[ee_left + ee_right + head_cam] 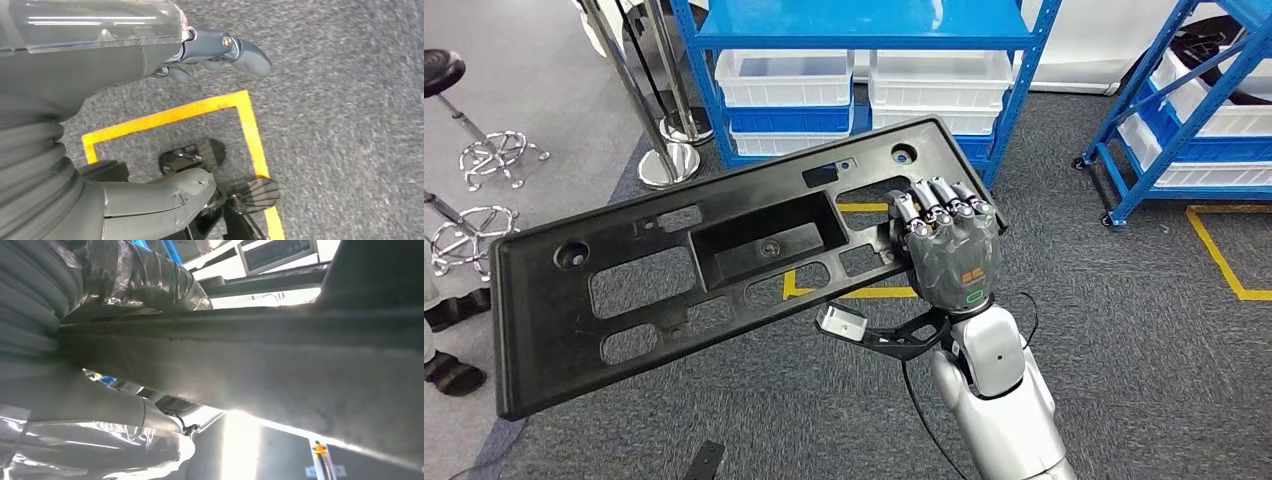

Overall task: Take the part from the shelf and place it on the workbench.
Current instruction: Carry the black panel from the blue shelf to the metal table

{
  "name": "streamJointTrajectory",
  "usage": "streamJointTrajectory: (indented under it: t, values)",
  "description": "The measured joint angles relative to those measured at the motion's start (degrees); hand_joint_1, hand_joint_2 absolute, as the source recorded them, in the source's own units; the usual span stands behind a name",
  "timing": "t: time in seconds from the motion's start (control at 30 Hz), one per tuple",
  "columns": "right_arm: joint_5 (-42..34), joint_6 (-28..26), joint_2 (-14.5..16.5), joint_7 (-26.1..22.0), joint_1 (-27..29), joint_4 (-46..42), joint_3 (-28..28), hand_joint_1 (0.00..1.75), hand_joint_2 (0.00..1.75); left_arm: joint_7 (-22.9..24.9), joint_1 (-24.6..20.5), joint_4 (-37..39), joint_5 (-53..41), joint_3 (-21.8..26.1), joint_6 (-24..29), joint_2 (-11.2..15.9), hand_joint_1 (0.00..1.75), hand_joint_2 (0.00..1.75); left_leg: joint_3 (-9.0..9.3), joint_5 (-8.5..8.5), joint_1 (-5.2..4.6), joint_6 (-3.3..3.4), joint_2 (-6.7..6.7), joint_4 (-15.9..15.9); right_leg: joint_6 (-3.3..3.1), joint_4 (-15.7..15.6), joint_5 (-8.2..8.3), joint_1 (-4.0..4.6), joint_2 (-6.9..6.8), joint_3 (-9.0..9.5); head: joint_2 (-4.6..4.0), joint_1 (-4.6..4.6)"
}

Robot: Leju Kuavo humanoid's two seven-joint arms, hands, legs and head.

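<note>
**Item held: black moulded panel, carried clear of the shelving**

1. Chrome stool bases (496, 158), far left of the head view, standing on the grey carpet floor (1144, 330). Not part of the task.

2. Black plastic panel (654, 290), the part. Long, flat, rimmed, with a recessed central pocket and many rectangular and round cut-outs. It hangs in the air, tilted, its left end low and near the camera, its right end raised. It rests on nothing; no tabletop shows.
   - Handling, as judged: probably light for its size and fairly stiff, though so long a span held at one end may sag or swing. The surface looks smooth, so a loose grip could slip. The best holds seem to be the rim and the bars between cut-outs.

3. Left robot hand (220, 50), in its wrist view, hanging over the carpet and yellow floor tape (250, 135). It holds nothing; fingers loosely bent and apart.

4. Right robot hand (949, 250), closed on the panel's right end, fingers wrapped over its edge. The right wrist view shows the panel's underside (280, 370) close against the hand.

5. Blue shelf (864, 30) with white bins (939, 90), behind the panel; a second blue rack (1184, 110) at the right.
</note>
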Motion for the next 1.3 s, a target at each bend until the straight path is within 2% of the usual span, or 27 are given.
streamJointTrajectory:
  t: [0.1,0.13,0.17,0.2,0.27,0.33,0.37,0.43,0.47,0.5,0.6,0.63,0.67,0.7,0.73,0.77,0.8,0.87,0.9,0.97,1.0,1.07,1.13,1.17,1.2,1.23,1.3]
  values:
    - [0.01,0.0,-0.19,0.1,-0.03,0.17,0.03,1.75,1.75,-0.13,-0.06,0.0,0.07,0.02,-0.1,-0.07,0.0,1.75,-2.7,2.72,-0.1,0.91,0.21,-0.3,0.35,9.19,-8.82,-0.01,0.27,-2.17,0.0,0.09]
    - [0.02,0.0,-0.28,0.19,-0.02,0.3,0.04,1.75,1.75,-0.18,-0.04,0.0,0.09,0.03,-0.14,-0.08,0.0,1.75,-3.8,3.53,-0.16,0.88,0.22,-0.2,0.48,12.52,-10.1,-0.01,0.3,-2.47,0.0,0.07]
    - [0.02,0.0,-0.36,0.3,-0.02,0.44,0.04,1.75,1.75,-0.22,-0.01,0.0,0.1,0.03,-0.16,-0.08,0.0,1.75,-4.93,4.28,-0.2,0.84,0.23,-0.04,0.56,14.53,-9.86,-0.01,0.31,-2.16,0.0,0.07]
    - [0.02,0.0,-0.43,0.4,-0.04,0.56,0.05,1.75,1.75,-0.26,0.0,0.0,0.11,0.04,-0.16,-0.1,0.0,1.75,-6.14,5.0,-0.22,0.75,0.23,0.2,0.57,14.92,-8.67,-0.02,0.31,-1.07,0.0,0.07]
    - [0.03,-0.01,-0.52,0.65,-0.18,0.69,0.16,1.75,1.75,-0.3,0.01,0.0,0.13,0.04,-0.16,-0.18,0.0,1.75,-8.51,6.29,-0.23,0.44,0.21,1.04,0.28,10.09,-6.92,0.04,0.27,4.28,0.0,0.07]
    - [0.04,-0.01,-0.55,0.98,-0.5,0.71,0.44,1.75,1.75,-0.36,0.05,0.0,0.1,0.04,-0.11,-0.25,0.0,1.75,-10.24,7.22,-0.35,-0.05,0.2,2.14,-0.19,2.32,-8.67,0.34,0.18,10.5,0.0,0.05]
    - [0.04,-0.01,-0.57,1.2,-0.62,0.71,0.56,1.75,1.75,-0.38,0.07,0.0,0.09,0.05,-0.08,-0.27,0.0,1.75,-10.66,7.62,-0.34,-0.35,0.22,2.51,-0.44,-0.07,-9.73,0.52,0.15,12.16,0.0,0.05]
    - [0.04,-0.01,-0.66,1.54,-0.73,0.74,0.71,1.75,1.75,-0.41,0.14,0.0,0.08,0.06,-0.02,-0.27,0.0,1.75,-10.96,8.51,-0.18,-1.04,0.21,2.62,-1.0,-1.25,-9.76,0.67,0.06,12.27,0.0,0.07]
    - [0.04,0.0,-0.7,1.64,-0.79,0.76,0.79,1.75,1.75,-0.42,0.19,0.0,0.08,0.06,0.02,-0.27,0.0,1.75,-11.19,8.28,-0.03,-1.4,0.09,2.83,-1.39,-1.39,-9.16,0.6,-0.04,11.95,0.0,0.07]
    - [0.02,0.01,-0.73,1.66,-0.87,0.79,0.91,1.75,1.75,-0.43,0.26,0.0,0.07,0.06,0.05,-0.27,0.0,1.75,-11.62,6.94,0.09,-1.82,-0.05,3.73,-1.82,-1.54,-8.43,0.5,-0.15,11.44,0.0,0.03]
    - [-0.55,0.02,-0.74,0.36,-1.0,0.9,1.19,1.75,1.75,-0.73,0.37,0.0,0.05,0.06,0.15,-0.27,0.0,1.75,-13.83,-1.32,0.65,-3.07,-0.31,11.98,-2.44,-1.66,-6.16,0.31,-0.23,8.96,0.0,-0.09]
    - [-1.07,0.02,-0.72,-0.85,-0.93,1.0,1.17,1.75,1.75,-1.03,0.38,0.0,0.05,0.06,0.21,-0.27,0.0,1.75,-14.35,-2.81,0.87,-3.38,-0.31,15.37,-2.37,-1.62,-5.5,0.31,-0.21,8.0,0.0,-0.09]
    - [-1.74,0.02,-0.68,-2.38,-0.8,1.15,1.08,1.75,1.75,-1.4,0.4,0.0,0.05,0.06,0.33,-0.27,0.0,1.75,-14.41,-2.79,1.07,-3.62,-0.31,17.81,-2.27,-1.59,-4.86,0.3,-0.2,7.07,0.0,-0.09]
    - [-2.57,0.02,-0.59,-4.13,-0.62,1.33,0.94,1.75,1.75,-1.74,0.43,0.0,0.05,0.06,0.49,-0.27,0.0,1.75,-13.78,-1.53,1.25,-3.78,-0.3,18.7,-2.11,-1.55,-4.26,0.27,-0.21,6.16,0.0,-0.1]
    - [-3.45,0.01,-0.42,-6.01,-0.42,1.55,0.69,1.75,1.75,-2.04,0.46,0.0,0.04,0.06,0.67,-0.27,0.0,1.75,-12.26,0.26,1.41,-3.87,-0.3,17.75,-1.9,-1.51,-3.65,0.21,-0.23,5.34,0.0,-0.1]
    - [-4.18,0.01,-0.16,-7.85,-0.26,1.77,0.36,1.75,1.75,-2.25,0.46,0.0,0.03,0.06,0.84,-0.27,0.0,1.75,-9.69,1.52,1.53,-3.91,-0.31,14.8,-1.65,-1.46,-3.1,0.15,-0.24,4.69,0.0,-0.1]
    - [-4.71,0.01,0.18,-9.5,-0.16,1.93,0.01,1.75,1.75,-2.42,0.44,0.0,0.01,0.06,0.96,-0.27,0.0,1.75,-6.5,1.55,1.54,-3.87,-0.34,10.64,-1.34,-1.39,-2.62,0.15,-0.23,4.17,0.0,-0.1]
    - [-4.84,0.0,0.74,-11.67,-0.19,2.22,-0.49,1.75,1.75,-2.71,0.33,0.0,-0.03,0.06,1.12,-0.27,0.0,1.75,-1.72,-0.33,1.26,-3.19,-0.46,3.45,-0.6,-1.31,-1.81,0.18,-0.22,3.69,0.0,-0.07]
    - [-4.61,0.0,0.89,-12.11,-0.22,2.43,-0.58,1.75,1.75,-2.82,0.3,0.0,-0.06,0.06,1.17,-0.27,0.0,1.75,-0.88,-1.15,1.04,-2.68,-0.5,1.79,-0.19,-1.4,-1.45,0.19,-0.23,3.66,0.0,-0.07]
    - [-4.0,0.0,0.96,-12.27,-0.24,3.08,-0.59,1.75,1.75,-2.95,0.31,0.0,-0.1,0.06,1.22,-0.27,0.0,1.75,-1.0,-0.86,0.91,-1.47,-0.41,1.12,0.6,-1.48,-0.93,0.03,-0.28,3.66,0.0,-0.07]
    - [-3.79,0.0,0.95,-12.06,-0.27,3.4,-0.58,1.75,1.75,-2.99,0.32,0.0,-0.13,0.06,1.23,-0.28,0.0,1.75,-1.08,-0.42,0.9,-0.91,-0.34,0.94,0.84,-0.86,-1.43,-0.05,-0.25,3.32,0.0,-0.05]
    - [-3.61,0.0,0.71,-11.1,-0.54,4.32,-0.32,1.75,1.75,-3.09,0.27,0.0,-0.16,0.06,1.23,-0.29,0.0,1.75,-1.54,0.51,0.83,0.07,-0.19,0.67,0.96,3.88,-4.82,-0.16,-0.13,1.2,0.0,-0.03]
    - [-3.54,0.0,0.01,-10.06,-0.82,5.49,0.39,1.75,1.75,-3.15,0.3,0.0,-0.2,0.07,1.23,-0.29,0.0,1.75,-2.38,1.11,0.47,0.54,-0.17,0.74,0.89,11.16,-8.99,-0.09,-0.02,-1.67,0.0,-0.01]
    - [-3.38,0.0,-0.41,-9.65,-0.87,6.01,0.86,1.75,1.75,-3.16,0.38,0.0,-0.21,0.07,1.23,-0.29,0.0,1.75,-2.73,1.33,0.27,0.63,-0.16,0.8,0.82,13.5,-9.89,-0.04,0.03,-2.35,0.0,0.01]
    - [-3.15,0.0,-0.79,-9.29,-0.89,6.44,1.32,1.75,1.75,-3.16,0.46,0.0,-0.23,0.08,1.23,-0.29,0.0,1.75,-3.02,1.49,0.1,0.68,-0.16,0.89,0.67,13.89,-9.72,0.05,0.07,-2.02,0.0,0.0]
    - [-2.89,0.0,-1.1,-8.9,-0.92,6.85,1.78,1.75,1.75,-3.17,0.51,0.0,-0.24,0.08,1.23,-0.29,0.0,1.75,-3.22,1.59,-0.04,0.67,-0.17,1.02,0.43,12.16,-8.63,0.19,0.1,-0.6,0.0,0.0]
    - [-2.52,0.0,-1.63,-8.19,-1.2,7.56,2.6,1.75,1.75,-3.24,0.51,0.0,-0.23,0.08,1.23,-0.33,0.0,1.75,-3.51,1.6,-0.29,0.56,-0.19,1.39,-0.37,5.1,-5.89,0.69,0.12,4.01,0.0,0.0]
